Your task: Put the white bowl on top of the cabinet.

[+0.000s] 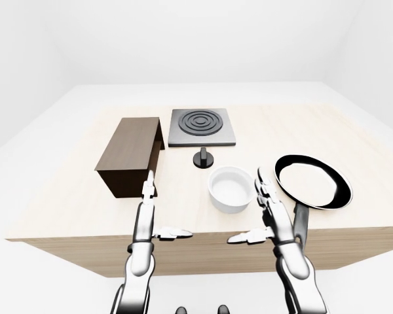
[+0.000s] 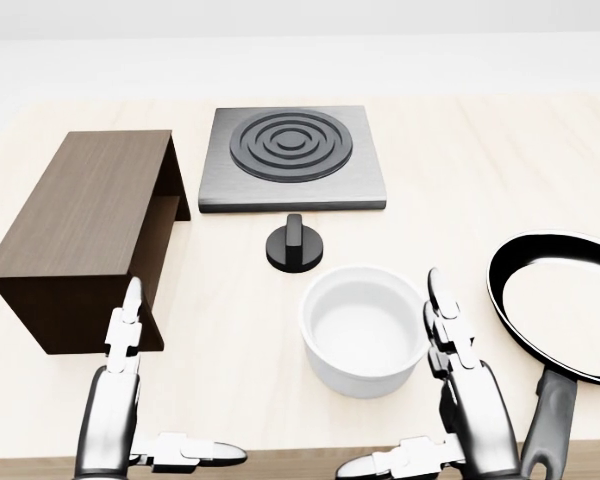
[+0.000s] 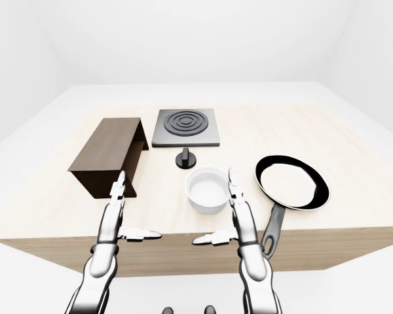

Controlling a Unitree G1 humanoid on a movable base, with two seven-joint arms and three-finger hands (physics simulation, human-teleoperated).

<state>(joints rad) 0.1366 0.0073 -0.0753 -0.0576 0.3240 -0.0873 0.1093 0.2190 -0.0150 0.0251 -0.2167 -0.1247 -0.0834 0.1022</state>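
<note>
The white bowl [image 2: 363, 341] stands upright and empty on the light wooden table [image 2: 480, 180], low in the middle of the head view. The dark brown cabinet [image 2: 85, 230] lies at the left, its open side facing right. My left hand [image 2: 140, 400] is open at the bottom left, just below the cabinet's corner and well left of the bowl. My right hand [image 2: 450, 400] is open at the bottom right, its fingers [image 2: 442, 325] standing just beside the bowl's right rim. Neither hand holds anything.
A grey stove plate [image 2: 292, 160] with dark rings lies at the top middle, and a black knob [image 2: 294, 247] stands between it and the bowl. A black frying pan [image 2: 565, 310] lies at the right, its handle pointing down beside my right hand.
</note>
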